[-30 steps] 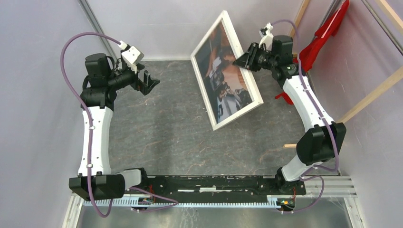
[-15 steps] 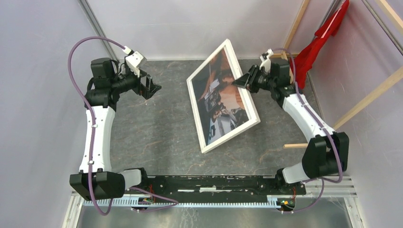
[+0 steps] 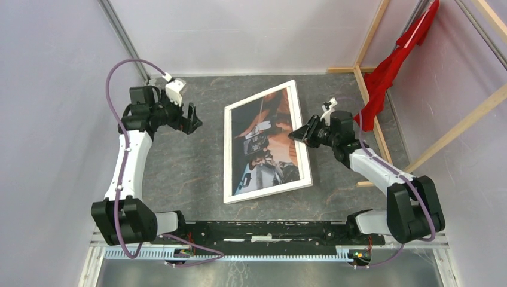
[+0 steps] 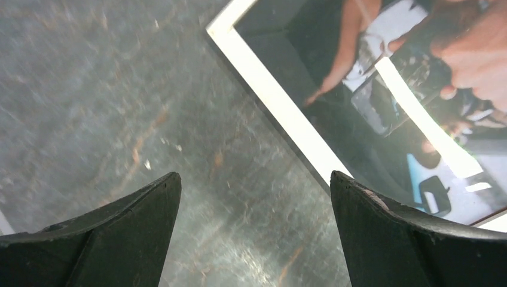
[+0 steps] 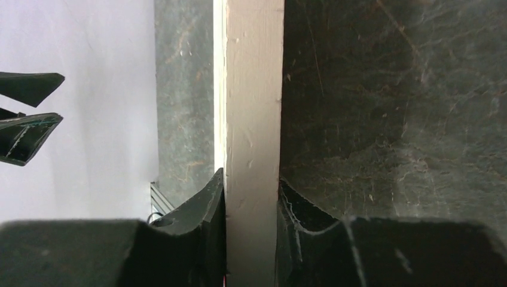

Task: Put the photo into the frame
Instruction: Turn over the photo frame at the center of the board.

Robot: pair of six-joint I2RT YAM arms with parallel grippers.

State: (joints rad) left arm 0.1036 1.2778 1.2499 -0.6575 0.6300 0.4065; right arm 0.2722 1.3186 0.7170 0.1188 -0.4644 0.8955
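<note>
One frame (image 3: 227, 155) is held white face up and tilted over the counter (image 3: 179, 173), its right side raised, spanning most of the counter's depth, about midway between the left and right edges. One photo (image 3: 269, 149) shows inside its borders; no writing on it can be made out. The right jaws pinch the frame's right border near its middle, the border running straight between both fingers (image 5: 200, 206). The left jaws stand spread wide over bare counter near the frame's far left corner, touching nothing. One red cloth (image 3: 385, 75) hangs among several wooden beams (image 3: 370, 36) by the far right corner.
</note>
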